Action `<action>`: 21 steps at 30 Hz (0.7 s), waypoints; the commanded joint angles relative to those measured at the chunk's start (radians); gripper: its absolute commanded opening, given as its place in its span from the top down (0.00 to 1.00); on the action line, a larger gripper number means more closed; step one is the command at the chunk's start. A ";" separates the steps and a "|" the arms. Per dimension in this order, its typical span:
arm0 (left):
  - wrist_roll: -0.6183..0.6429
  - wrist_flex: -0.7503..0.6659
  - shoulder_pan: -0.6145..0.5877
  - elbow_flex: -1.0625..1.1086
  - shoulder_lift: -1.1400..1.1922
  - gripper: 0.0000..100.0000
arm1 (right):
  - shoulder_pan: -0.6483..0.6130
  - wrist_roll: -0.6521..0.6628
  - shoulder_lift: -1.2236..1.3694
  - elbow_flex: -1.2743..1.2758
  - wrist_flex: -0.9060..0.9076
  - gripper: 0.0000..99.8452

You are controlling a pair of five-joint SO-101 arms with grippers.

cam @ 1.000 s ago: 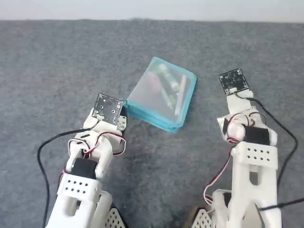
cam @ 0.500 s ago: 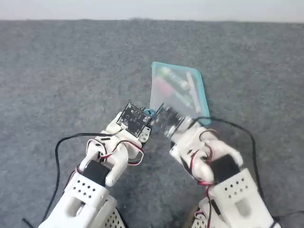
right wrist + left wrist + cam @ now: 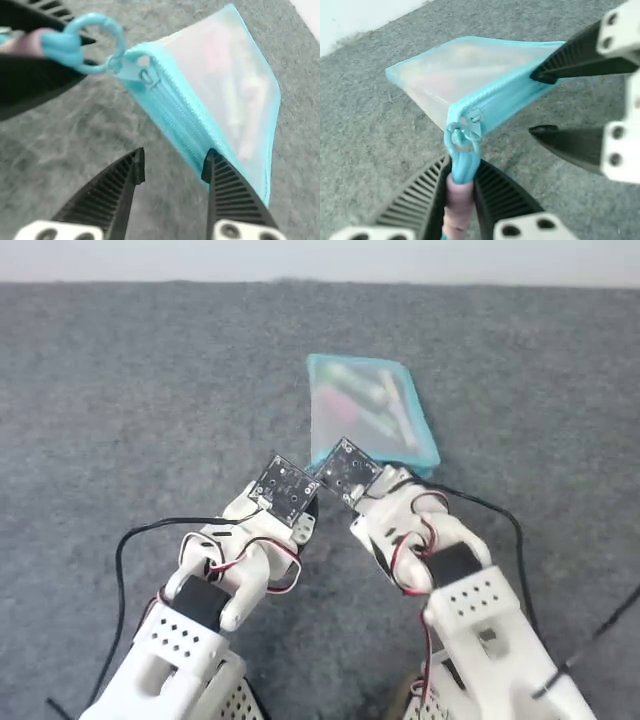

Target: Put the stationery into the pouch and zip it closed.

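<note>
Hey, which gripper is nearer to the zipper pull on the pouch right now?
Left. The left gripper is shut on the zipper pull itself. The right gripper is open, farther along the zipper edge of the pouch.

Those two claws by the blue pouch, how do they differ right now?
The left gripper is shut on the zipper pull; the right gripper is open and holds nothing. The left gripper sits at the corner of the pouch where the zipper ends, while the right gripper sits farther along the zipper edge. Both point at the pouch's zipper side, close together.
</note>
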 commanded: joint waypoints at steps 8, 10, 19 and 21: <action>-0.005 -0.002 -0.005 -0.053 -0.011 0.99 | 0.119 0.011 0.097 -0.160 -0.048 0.94; -0.006 -0.002 -0.005 -0.053 -0.009 0.99 | 0.108 0.011 0.053 -0.160 -0.007 0.89; -0.006 0.002 0.002 -0.053 -0.008 0.99 | 0.007 0.207 0.047 -0.161 0.013 0.83; -0.006 0.003 0.000 -0.053 -0.006 0.99 | 0.004 0.219 0.087 -0.175 -0.021 0.83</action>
